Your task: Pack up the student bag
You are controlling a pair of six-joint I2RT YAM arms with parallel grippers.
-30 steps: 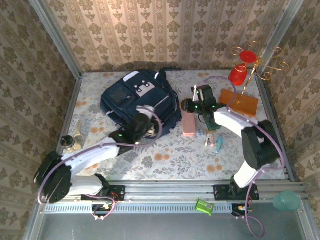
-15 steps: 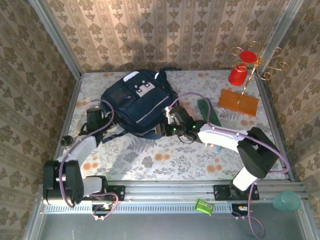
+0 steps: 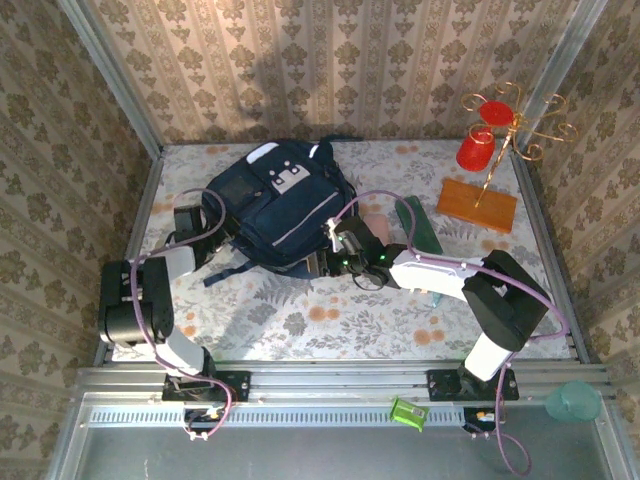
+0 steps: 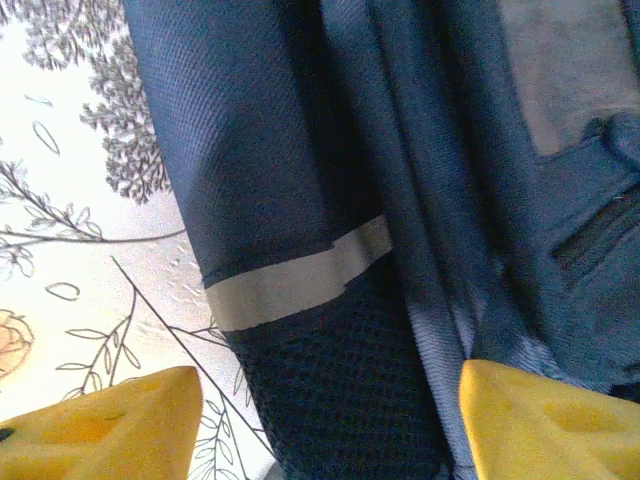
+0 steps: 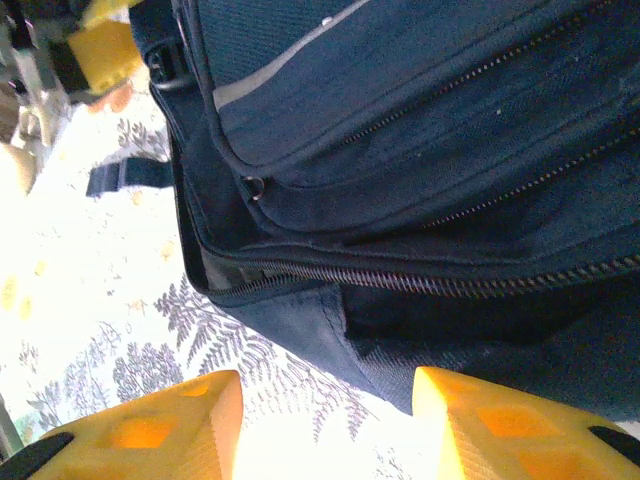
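Observation:
The student bag (image 3: 275, 205), a dark navy backpack with white studded patches, lies on the floral table top. At its left side my left gripper (image 3: 197, 226) is open. In the left wrist view its yellow fingers (image 4: 110, 420) straddle the bag's dark mesh panel (image 4: 330, 390) below a grey band, one finger over the table and one over the fabric. My right gripper (image 3: 322, 258) is open at the bag's near right edge. In the right wrist view the zippered bag (image 5: 420, 150) is just ahead of the right gripper (image 5: 330, 430), with a fabric corner between the fingertips.
A pink block (image 3: 374, 222) and a dark green flat case (image 3: 416, 226) lie right of the bag, beyond my right arm. At the back right an orange wooden base (image 3: 478, 205) carries a gold stand with red cups (image 3: 477, 148). Metal frame walls enclose the table.
My left gripper left the bag's near edge and swung round to its left side. My right gripper moved from the pink block to the bag's near right edge.

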